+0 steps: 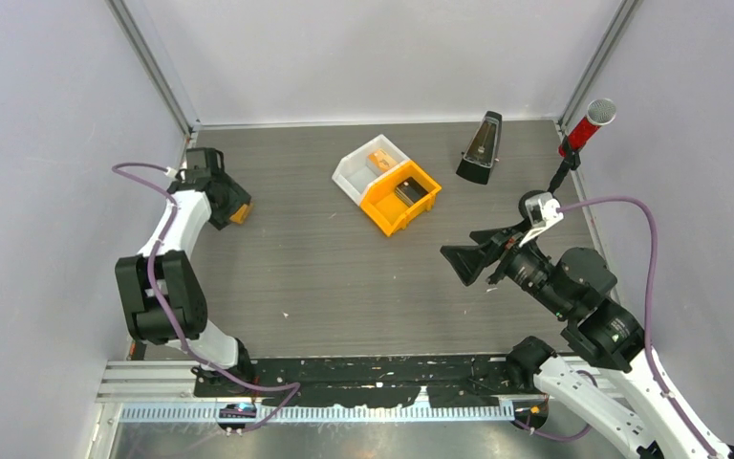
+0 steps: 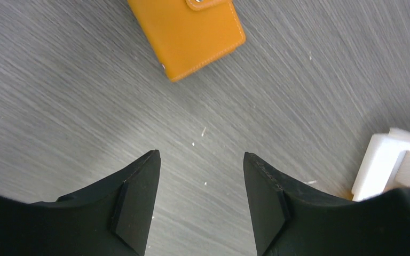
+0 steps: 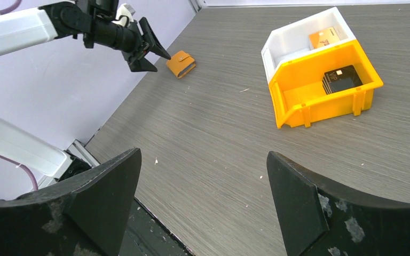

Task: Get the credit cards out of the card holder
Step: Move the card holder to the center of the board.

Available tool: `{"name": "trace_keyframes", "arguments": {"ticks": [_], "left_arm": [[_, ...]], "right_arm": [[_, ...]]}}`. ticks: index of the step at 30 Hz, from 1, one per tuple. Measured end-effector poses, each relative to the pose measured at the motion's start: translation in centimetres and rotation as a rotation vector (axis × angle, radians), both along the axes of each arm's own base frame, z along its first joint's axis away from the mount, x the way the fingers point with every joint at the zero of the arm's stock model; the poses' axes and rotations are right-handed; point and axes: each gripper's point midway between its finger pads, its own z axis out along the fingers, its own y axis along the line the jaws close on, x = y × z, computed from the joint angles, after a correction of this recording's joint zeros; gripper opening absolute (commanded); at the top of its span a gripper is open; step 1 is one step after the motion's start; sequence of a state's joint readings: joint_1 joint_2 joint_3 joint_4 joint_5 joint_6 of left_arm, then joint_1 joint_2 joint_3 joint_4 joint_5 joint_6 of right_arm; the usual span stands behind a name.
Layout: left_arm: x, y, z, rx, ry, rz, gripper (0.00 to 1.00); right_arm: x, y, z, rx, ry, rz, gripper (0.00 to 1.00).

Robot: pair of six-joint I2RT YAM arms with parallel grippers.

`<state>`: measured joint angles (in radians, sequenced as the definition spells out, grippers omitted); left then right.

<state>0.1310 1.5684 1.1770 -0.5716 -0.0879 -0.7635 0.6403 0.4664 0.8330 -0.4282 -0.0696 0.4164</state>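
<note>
The orange card holder [image 2: 192, 33] lies folded shut on the table at the far left, its tab [image 2: 203, 4] fastened. My left gripper [image 2: 202, 156] hovers just short of it, open, with only bare table between the fingers. Seen from above, the holder [image 1: 241, 212] peeks out beside that gripper [image 1: 230, 205]. A black box lies in the orange bin [image 3: 299, 114]. Any cards inside the holder are hidden. My right gripper [image 3: 203, 153] hangs open and empty above the table's right side [image 1: 459, 263].
A white bin [image 1: 358, 170] holding a flat orange item [image 1: 380, 160] adjoins the orange bin [image 1: 389, 212] at the back middle. A black metronome [image 1: 481, 148] and a red microphone [image 1: 588, 124] stand at the back right. The left wall is close behind the holder.
</note>
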Motion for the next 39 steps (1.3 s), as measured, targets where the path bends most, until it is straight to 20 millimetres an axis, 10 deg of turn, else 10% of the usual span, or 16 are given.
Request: {"name": "trace_keyframes", "arguments": {"ticks": [10,22,39], "left_arm": [[1.3,4.0,-3.7,-0.089,-0.016,0.193,0.58],[3.7,4.0,-7.6,-0.251,-0.038,0.264,0.56],[4.9,4.3,-8.3,-0.321,-0.071,0.315,0.18]], "right_arm": [[-0.2,-0.2,-0.3,-0.006,0.011,-0.001,0.96],[0.6,0.1,-1.1,-0.018,0.05,-0.017,0.96],[1.5,0.4,-1.7,-0.023,0.082,-0.043,0.97]]}}
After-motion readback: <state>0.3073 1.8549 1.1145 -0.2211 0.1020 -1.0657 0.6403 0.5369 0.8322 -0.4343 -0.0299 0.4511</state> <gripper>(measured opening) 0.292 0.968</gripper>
